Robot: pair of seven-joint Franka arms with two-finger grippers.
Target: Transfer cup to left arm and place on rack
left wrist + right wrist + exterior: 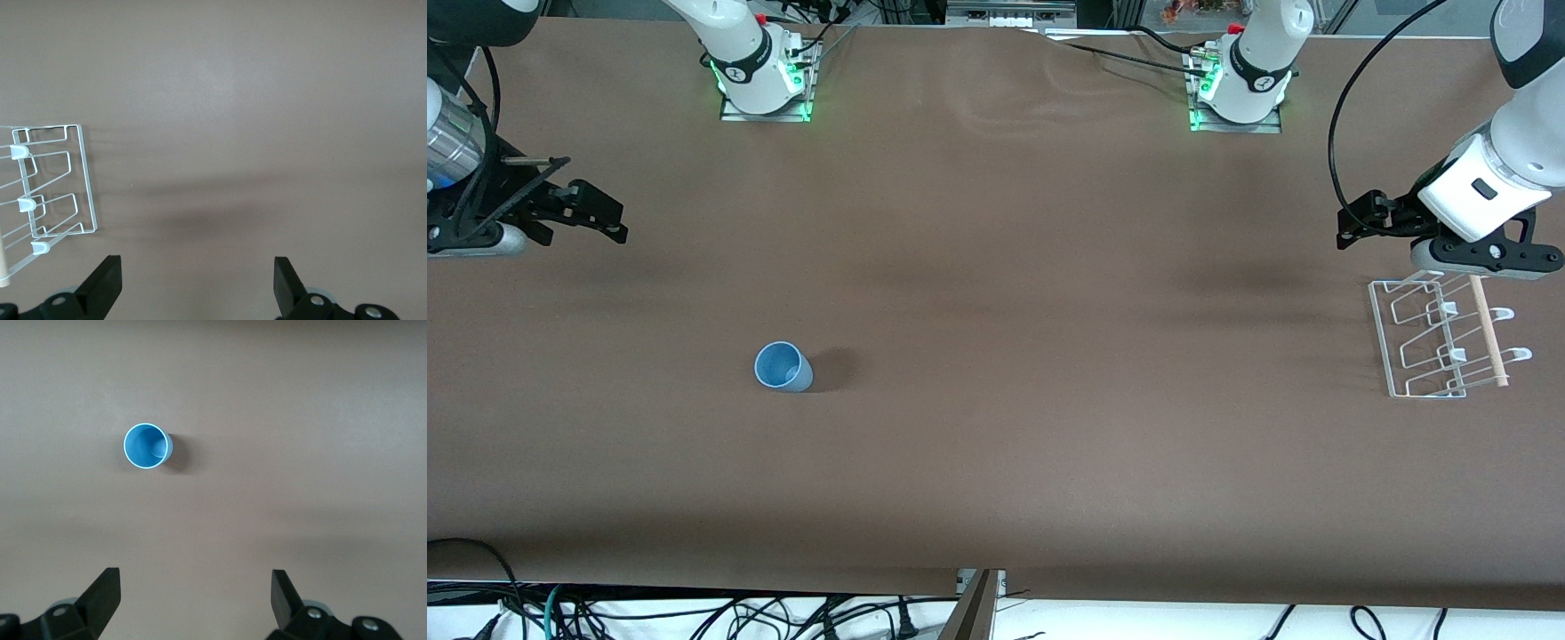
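The light-blue cup (783, 366) stands upright, mouth up, on the brown table toward the right arm's end; it also shows in the right wrist view (147, 446). My right gripper (609, 218), all black, is open and empty in the air at the right arm's end of the table, apart from the cup; its fingers frame bare table in the right wrist view (195, 597). The wire rack (1427, 338) with its wooden dowel (1489, 329) sits at the left arm's end and shows in the left wrist view (57, 183). My left gripper (1356, 220) is open and empty beside the rack (198, 280).
The two arm bases (765, 76) (1240, 84) stand along the table's edge farthest from the front camera. A black cable (1343, 116) loops from the left arm. Loose cables (694, 613) lie below the table's near edge.
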